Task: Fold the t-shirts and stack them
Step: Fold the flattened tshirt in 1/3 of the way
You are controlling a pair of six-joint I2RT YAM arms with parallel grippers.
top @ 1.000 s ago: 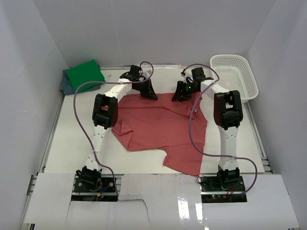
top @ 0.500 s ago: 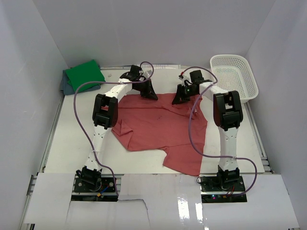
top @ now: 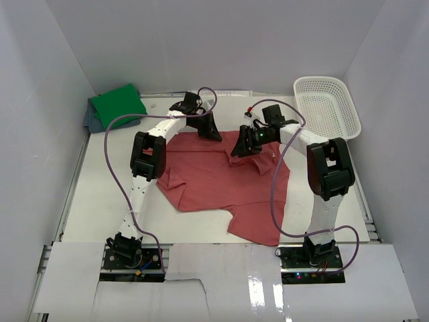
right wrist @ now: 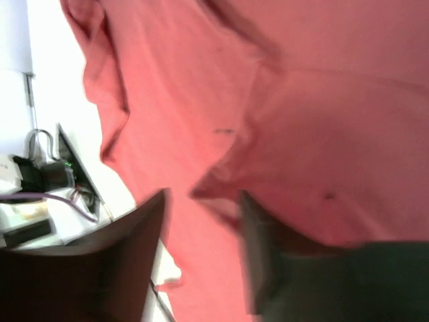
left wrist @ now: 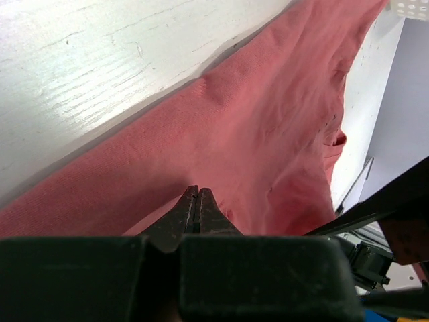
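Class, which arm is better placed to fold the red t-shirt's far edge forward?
Left. The left hand is shut on the red t-shirt at that edge; the right hand hangs open over it.

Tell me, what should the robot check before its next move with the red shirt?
1. Left gripper jaws shut at the far edge of the red shirt: ok.
2. Cloth really pinched there: cannot tell.
3. Right gripper jaws shut on cloth: not ok, they stand apart around a fold.
4. Red shirt lying flat: not ok, it is wrinkled.
5. Green shirt folded on top of the blue-grey shirt: ok.
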